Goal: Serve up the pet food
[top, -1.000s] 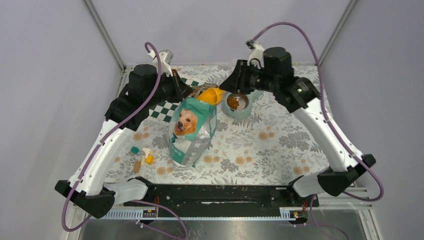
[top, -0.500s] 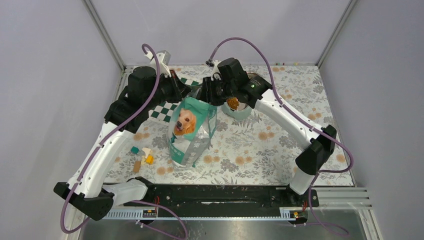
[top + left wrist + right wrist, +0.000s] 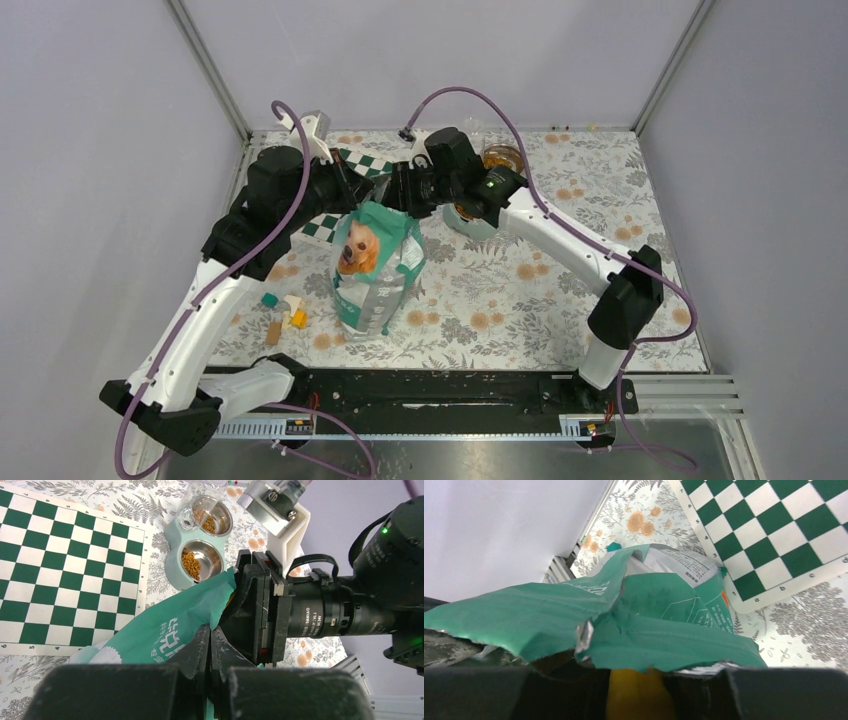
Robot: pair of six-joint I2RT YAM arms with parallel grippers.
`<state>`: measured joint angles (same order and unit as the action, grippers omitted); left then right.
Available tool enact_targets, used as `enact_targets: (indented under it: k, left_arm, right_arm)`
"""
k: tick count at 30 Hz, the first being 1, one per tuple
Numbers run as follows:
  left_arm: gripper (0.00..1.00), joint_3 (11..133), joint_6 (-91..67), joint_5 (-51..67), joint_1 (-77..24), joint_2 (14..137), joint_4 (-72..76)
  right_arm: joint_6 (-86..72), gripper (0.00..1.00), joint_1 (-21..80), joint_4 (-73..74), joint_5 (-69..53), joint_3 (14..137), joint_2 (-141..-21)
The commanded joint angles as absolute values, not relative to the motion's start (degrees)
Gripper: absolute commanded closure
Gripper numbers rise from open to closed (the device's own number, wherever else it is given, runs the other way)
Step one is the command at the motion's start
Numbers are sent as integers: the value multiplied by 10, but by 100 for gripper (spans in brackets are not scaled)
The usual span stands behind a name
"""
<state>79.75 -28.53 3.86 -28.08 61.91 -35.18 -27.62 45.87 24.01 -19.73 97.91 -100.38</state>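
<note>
Left wrist view shows the left gripper [image 3: 210,637] pinched fully closed on the top edge of the tall teal-green foil bag with a golden dog picture [image 3: 378,270]. At the bag's mouth the right gripper [image 3: 638,682] has its jaws partly closed around an orange plastic scoop [image 3: 639,702]. Just beyond the bag, small brown-orange kibble pellets [image 3: 191,565] lie in the steel cups of a pale green twin bowl [image 3: 172,577].

My table [image 3: 560,290], under a flowered cloth, carries a green-and-white checkered mat [image 3: 60,580] at far left, a teal bag [image 3: 375,275] standing mid-table, a mint two-bowl feeder [image 3: 174,575] beyond it, and small toy blocks [image 3: 285,315] near the left edge
</note>
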Motion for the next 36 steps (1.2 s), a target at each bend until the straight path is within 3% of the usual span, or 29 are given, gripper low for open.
enact_targets:
  k: [1,13,24,36]
  left_arm:
    - [100,778,-305,25,-279,594,-242]
    - [100,762,-300,24,-279,576,-250]
    - [100,771,-275,3,-279,560,-273]
    - [100,788,-273,-9,-279,564,-285]
  right_arm:
    - [-328,100,479,214,-260,923,-1031]
    - [-448,100,474,99,-314,883,-959]
    - [-562,100,449,58,-261,872,-870]
    - [-617,100,355,-22,-227,764,-752]
